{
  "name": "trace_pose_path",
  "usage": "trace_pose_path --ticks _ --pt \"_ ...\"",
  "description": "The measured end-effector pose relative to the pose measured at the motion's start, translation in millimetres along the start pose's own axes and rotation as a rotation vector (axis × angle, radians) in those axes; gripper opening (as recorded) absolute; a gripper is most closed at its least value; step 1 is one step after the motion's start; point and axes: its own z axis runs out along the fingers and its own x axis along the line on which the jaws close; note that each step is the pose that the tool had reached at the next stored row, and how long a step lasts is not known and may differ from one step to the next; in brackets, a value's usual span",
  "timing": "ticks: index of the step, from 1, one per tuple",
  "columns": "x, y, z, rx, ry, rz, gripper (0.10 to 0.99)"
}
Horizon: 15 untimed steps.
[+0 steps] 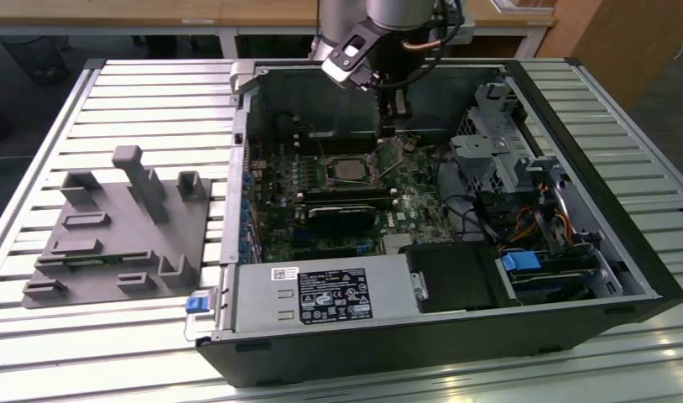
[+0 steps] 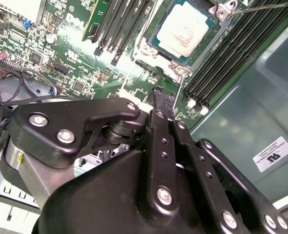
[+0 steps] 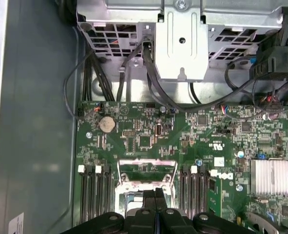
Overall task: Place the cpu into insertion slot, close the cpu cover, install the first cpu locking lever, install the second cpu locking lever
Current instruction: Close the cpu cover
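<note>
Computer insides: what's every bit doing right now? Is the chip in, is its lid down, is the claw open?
cpu: seated in the insertion slot, shiny top up.
cpu cover: looks lifted up, not down over the cpu.
gripper: shut, empty, tip by the slot.
computer case: side off, insides showing.

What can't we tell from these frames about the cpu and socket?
First wrist view: gripper hides part of the insertion slot.
Exterior view: too small to read any print on the cpu.
Second wrist view: locking lever wire runs off the picture's edge; its end is cut off.
</note>
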Motion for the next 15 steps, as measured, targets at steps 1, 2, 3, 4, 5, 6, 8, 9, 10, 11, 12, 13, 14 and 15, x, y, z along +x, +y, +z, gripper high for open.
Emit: trace_pose_path --ticks 1,2,3,4,5,6,8,9,10,11,12,13,14,15 --pt "0.0 1.2 0.4 0.0 0.0 0.0 0.122" --pt "0.0 2.4 0.8 0.0 0.0001 0.0 0.122" --pt "0.0 3.8 1.3 0.001 0.0001 0.0 0.122" --pt "0.0 4.8 2.0 0.001 0.0001 0.0 0.122" --pt "0.0 5.4 2.8 0.002 0.0001 0.0 0.122" --pt "0.1 6.1 3.6 0.003 0.0001 -0.001 0.122" --pt "0.3 8.1 6.0 0.005 0.0001 -0.002 0.122" --pt "0.4 9.8 7.1 0.006 0.0002 -0.003 0.122" --pt "0.4 11.7 8.2 0.007 0.0002 -0.003 0.122" --pt "0.6 13.8 9.1 0.007 0.0003 -0.003 0.122" --pt "1.0 16.1 9.8 0.008 0.0004 -0.004 0.122" --pt "1.5 17.9 10.7 0.008 0.0004 -0.004 0.122" --pt "1.9 19.3 11.9 0.008 0.0005 -0.005 0.122" --pt "2.4 20.3 13.2 0.008 0.0006 -0.005 0.122"
